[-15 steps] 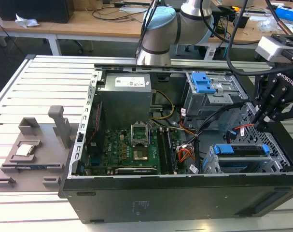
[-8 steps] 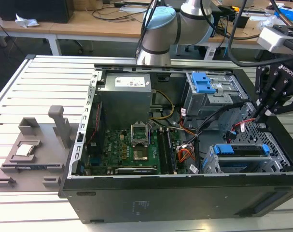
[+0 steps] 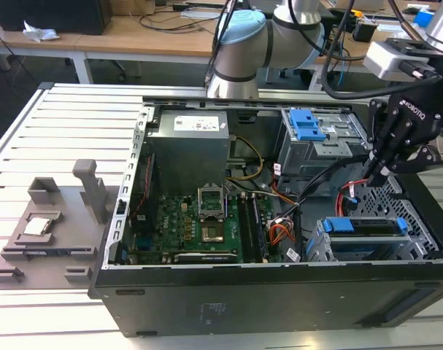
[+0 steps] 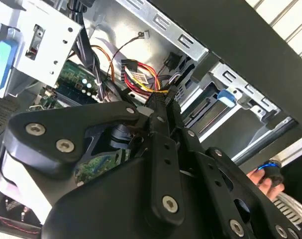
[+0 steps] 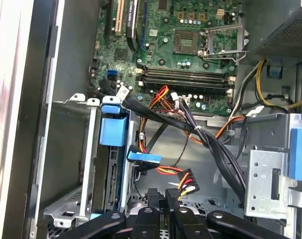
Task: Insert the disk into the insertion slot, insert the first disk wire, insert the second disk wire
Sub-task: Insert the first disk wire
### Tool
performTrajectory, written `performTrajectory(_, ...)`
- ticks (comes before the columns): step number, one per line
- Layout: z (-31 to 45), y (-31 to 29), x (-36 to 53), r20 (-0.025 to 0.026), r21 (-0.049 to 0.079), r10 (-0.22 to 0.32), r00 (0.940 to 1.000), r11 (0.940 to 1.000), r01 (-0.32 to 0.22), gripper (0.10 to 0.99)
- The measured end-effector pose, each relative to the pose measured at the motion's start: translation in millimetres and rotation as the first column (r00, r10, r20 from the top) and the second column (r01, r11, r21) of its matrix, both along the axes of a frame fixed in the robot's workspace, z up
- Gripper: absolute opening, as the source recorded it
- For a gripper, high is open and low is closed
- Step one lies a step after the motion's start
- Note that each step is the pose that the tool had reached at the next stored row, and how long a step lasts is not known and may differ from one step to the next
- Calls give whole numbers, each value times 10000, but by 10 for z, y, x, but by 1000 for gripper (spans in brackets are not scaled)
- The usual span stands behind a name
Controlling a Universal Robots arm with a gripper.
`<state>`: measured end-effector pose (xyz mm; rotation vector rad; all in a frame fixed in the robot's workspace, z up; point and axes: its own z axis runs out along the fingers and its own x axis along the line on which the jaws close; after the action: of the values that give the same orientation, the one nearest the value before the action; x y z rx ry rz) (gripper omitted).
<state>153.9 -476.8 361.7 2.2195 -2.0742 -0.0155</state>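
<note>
The disk, in its blue frame, sits inside the insertion slot; the exterior view shows the disk in that low cage at the case's near right. My gripper hangs just above the cage's inner end, fingers closed together. At the fingertips is a black connector on red, yellow and black wires, and it looks pinched between them. A blue-tipped wire connector lies beside the cage, next to the disk. In the exterior view my gripper points down over the case's right side.
The taller grey bay with a blue latch stands behind my gripper. A thick black cable bundle crosses beside the cage. The motherboard covers the left part of the case floor in the exterior view. A grey fixture lies on the table at the exterior view's left.
</note>
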Motion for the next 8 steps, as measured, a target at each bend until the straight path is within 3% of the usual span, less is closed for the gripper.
performTrajectory(4, -10, 0, -2, -1, 6, -648, 9979, 9979, 648, 173)
performTrajectory(6, -10, -1, -1, -28, 293, -1024, 9947, 9943, 1025, 173)
performTrajectory(7, -12, -37, -1, -42, 420, -1062, 9943, 9934, 1063, 173)
performTrajectory(8, -12, -83, -1, -42, 421, -1066, 9943, 9934, 1067, 173)
